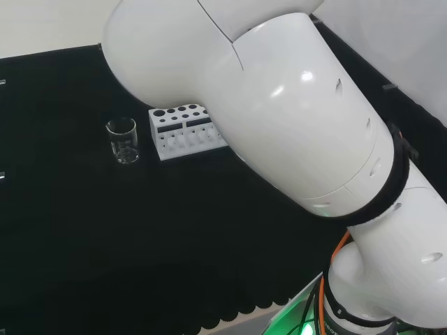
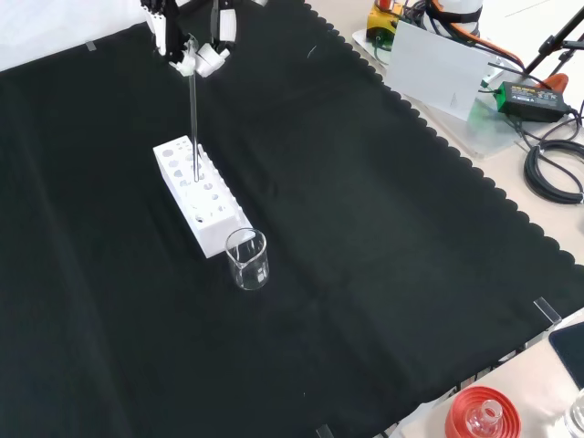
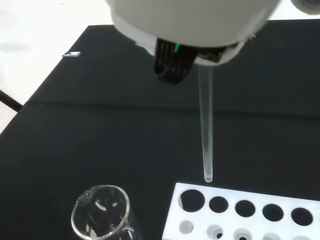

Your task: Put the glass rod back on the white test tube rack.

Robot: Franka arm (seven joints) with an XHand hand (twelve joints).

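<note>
The white test tube rack (image 2: 203,199) lies on the black cloth and has several round holes in its top. The hand (image 2: 194,44) is above the rack's far end in the front view, its fingers pinching the top of the clear glass rod (image 2: 193,119). The rod hangs upright. In the wrist view the glass rod (image 3: 205,125) ends just above the edge of the rack (image 3: 235,222), close to the end holes and inside none of them. In the head view the rack (image 1: 183,132) sits left of the arm's big white links.
An empty clear beaker (image 2: 247,260) stands right by the rack's near end, and the beaker (image 1: 123,140) is left of the rack in the head view. A red ribbed stand (image 2: 482,415) carries glassware at the front right corner. Cables and boxes lie past the cloth's scalloped right edge.
</note>
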